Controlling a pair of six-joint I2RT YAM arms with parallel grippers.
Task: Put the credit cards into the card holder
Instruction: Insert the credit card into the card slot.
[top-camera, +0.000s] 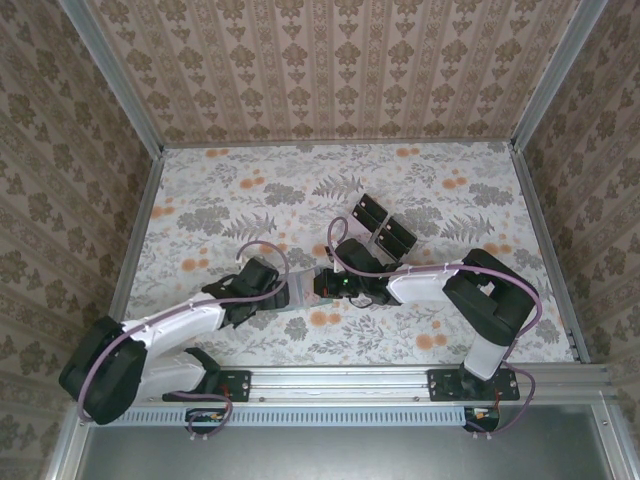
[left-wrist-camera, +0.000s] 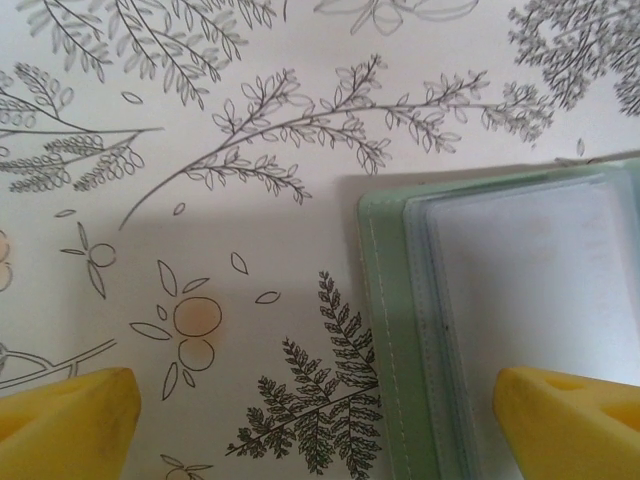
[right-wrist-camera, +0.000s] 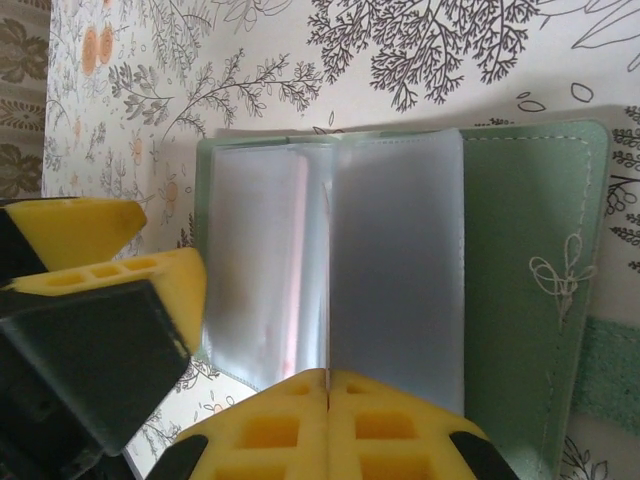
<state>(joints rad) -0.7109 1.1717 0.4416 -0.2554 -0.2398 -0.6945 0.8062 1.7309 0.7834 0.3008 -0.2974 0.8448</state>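
Observation:
The sage-green card holder (right-wrist-camera: 520, 250) lies open on the flowered table, its clear sleeves fanned out. My right gripper (right-wrist-camera: 328, 378) is shut on the edge of one clear sleeve, which stands upright between the fingers. A thin pink edge of a credit card (right-wrist-camera: 300, 250) shows inside the sleeves to the left of it. My left gripper (left-wrist-camera: 315, 420) is open wide at the card holder's (left-wrist-camera: 390, 330) other end, one yellow finger (left-wrist-camera: 570, 420) over the sleeves, the other (left-wrist-camera: 65, 420) over bare table. From above, both grippers meet at the card holder (top-camera: 300, 297).
A clear stand with black blocks (top-camera: 380, 225) stands behind the right gripper. Patterned walls and metal rails close the table on three sides. Free table lies to the left and far back.

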